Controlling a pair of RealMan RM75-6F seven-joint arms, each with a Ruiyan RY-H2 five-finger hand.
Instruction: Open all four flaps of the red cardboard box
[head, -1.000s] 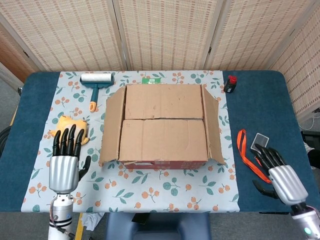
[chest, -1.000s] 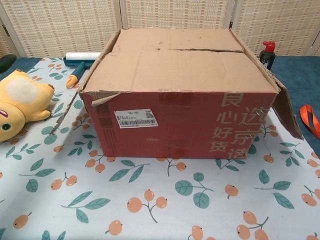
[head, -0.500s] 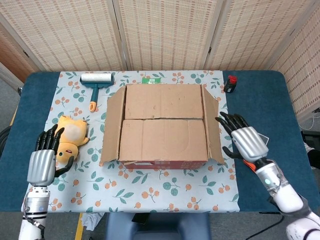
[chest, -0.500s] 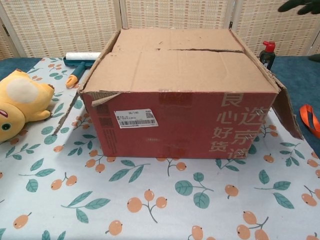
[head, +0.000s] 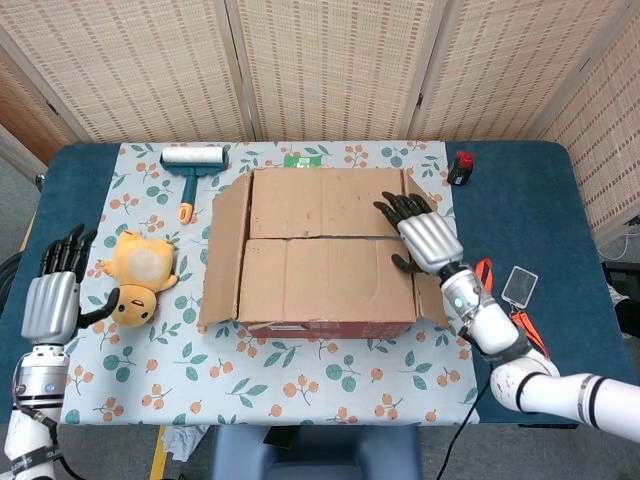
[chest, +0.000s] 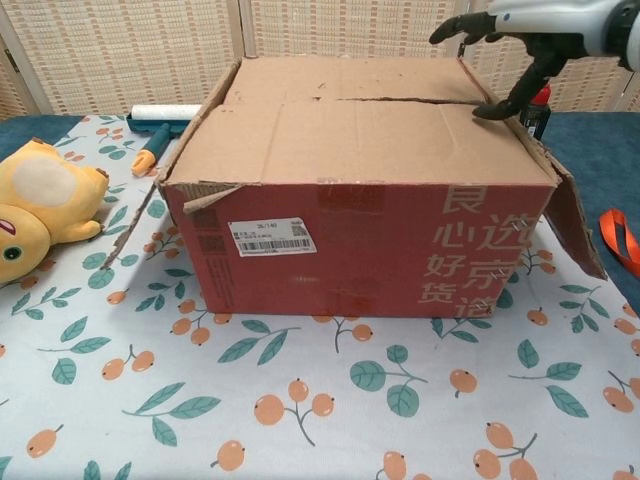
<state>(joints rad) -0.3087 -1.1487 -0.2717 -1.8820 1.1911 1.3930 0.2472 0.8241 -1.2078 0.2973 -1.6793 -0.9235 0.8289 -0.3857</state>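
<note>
— Woven screens stand behind a blue surface (head: 520, 190) with a fruit-print cloth (head: 330, 385); from the head view, where is the box?

— Mid-cloth. The box (head: 325, 250) has its two side flaps hanging outward and its two big flaps lying flat, meeting at a seam across the top. So I judge half the job remains.

— What could go wrong?

— The right hand (head: 425, 235) hovers over the seam's right end, fingers spread, holding nothing. If it presses down instead of hooking under an edge, a flap could cave inward. A hard tug might also drag the box toward the bottle (head: 460, 168).

— And the left hand?

— The left hand (head: 50, 300) is raised at the surface's left edge, fingers apart, empty, near the toy (head: 135, 275) but not touching it. A roller (head: 190, 165) lies beyond.

— From the chest view?

— The right hand (chest: 510, 50) sits above the box's (chest: 380, 240) right rear, fingers splayed; its thumb tip reaches down to the seam's end, though contact I cannot tell. The left hand is out of that frame.
</note>
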